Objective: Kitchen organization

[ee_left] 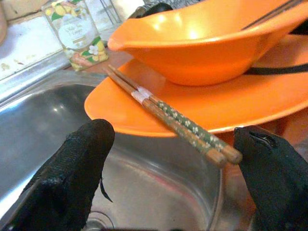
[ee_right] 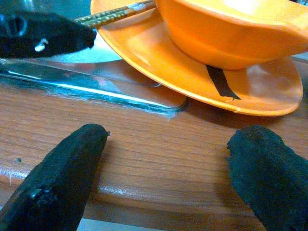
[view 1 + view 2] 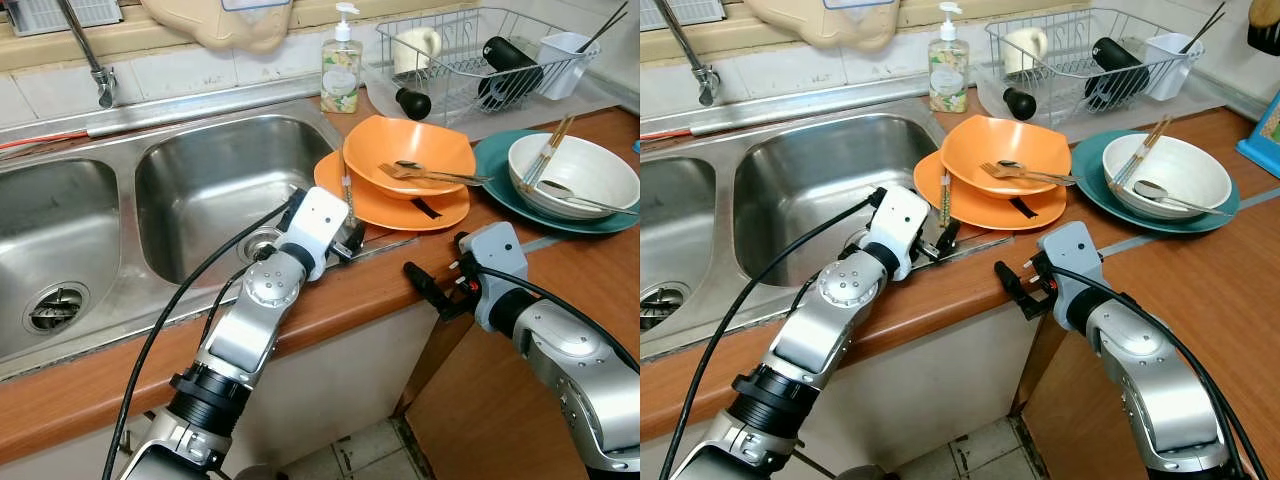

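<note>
Left end effector point(image 1: 168, 159), fingers apart, bracketed chopsticks point(image 1: 168, 118) on orange plate point(image 1: 231, 106) at sink-side surface edge; closing likely next. Right end effector point(image 2: 163, 168) apart, idle.

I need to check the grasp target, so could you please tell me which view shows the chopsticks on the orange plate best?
The left wrist view: the chopsticks lie close-up on the orange plate, between the left gripper's open jaws. Both eye views show them small; the right wrist view shows only their patterned ends.
</note>
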You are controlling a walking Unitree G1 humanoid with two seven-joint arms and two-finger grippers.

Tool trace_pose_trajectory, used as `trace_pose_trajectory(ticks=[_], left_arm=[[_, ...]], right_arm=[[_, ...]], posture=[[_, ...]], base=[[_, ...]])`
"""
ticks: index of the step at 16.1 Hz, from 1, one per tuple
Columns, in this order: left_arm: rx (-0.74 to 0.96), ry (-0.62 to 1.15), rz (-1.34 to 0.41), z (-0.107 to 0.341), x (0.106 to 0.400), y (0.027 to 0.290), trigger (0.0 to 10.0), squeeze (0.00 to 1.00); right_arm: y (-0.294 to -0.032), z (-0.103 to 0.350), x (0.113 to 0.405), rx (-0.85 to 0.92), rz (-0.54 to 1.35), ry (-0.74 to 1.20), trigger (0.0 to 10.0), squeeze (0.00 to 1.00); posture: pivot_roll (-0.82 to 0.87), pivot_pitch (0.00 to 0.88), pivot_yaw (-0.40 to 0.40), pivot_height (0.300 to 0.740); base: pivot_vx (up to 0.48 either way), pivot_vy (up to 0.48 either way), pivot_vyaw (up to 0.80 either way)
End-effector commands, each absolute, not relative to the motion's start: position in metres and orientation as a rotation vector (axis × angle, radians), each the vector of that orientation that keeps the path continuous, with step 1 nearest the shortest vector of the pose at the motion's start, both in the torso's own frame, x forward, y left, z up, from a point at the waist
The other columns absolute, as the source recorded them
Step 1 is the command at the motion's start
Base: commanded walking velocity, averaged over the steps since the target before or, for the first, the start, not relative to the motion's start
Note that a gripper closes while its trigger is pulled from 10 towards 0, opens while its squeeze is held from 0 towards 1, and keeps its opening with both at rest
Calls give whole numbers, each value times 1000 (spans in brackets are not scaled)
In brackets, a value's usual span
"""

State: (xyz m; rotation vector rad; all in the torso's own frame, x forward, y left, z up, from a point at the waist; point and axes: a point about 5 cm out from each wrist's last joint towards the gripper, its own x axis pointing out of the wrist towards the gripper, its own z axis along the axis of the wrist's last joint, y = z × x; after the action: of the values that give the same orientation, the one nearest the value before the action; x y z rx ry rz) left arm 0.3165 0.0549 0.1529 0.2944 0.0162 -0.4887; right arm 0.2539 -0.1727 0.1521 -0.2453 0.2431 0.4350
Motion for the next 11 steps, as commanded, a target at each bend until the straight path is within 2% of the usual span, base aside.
trace_pose_trajectory(ticks=[1, 2, 3, 4, 11], left_arm=[[269, 7, -477, 156, 316, 61, 8745, 0], [261, 9, -480, 155, 316, 62, 8745, 0], [247, 14, -471, 155, 316, 64, 3216, 0], [226, 23, -453, 154, 318, 68, 0, 0], [258, 14, -465, 154, 324, 71, 0, 0]], right_arm=[[-170, 156, 254, -258, 451, 223, 10000, 0], [-170, 156, 254, -258, 451, 223, 10000, 0], [-169, 156, 254, -256, 454, 222, 10000, 0], [-167, 156, 253, -253, 469, 218, 10000, 0], [-163, 156, 250, -258, 510, 205, 10000, 0]], posture=[[-42, 0, 48, 740], [-42, 0, 48, 740], [-41, 0, 48, 740], [-42, 0, 49, 740], [-45, 0, 55, 740]], base=[[0, 0, 0], [0, 0, 0], [0, 0, 0], [0, 0, 0], [0, 0, 0]])
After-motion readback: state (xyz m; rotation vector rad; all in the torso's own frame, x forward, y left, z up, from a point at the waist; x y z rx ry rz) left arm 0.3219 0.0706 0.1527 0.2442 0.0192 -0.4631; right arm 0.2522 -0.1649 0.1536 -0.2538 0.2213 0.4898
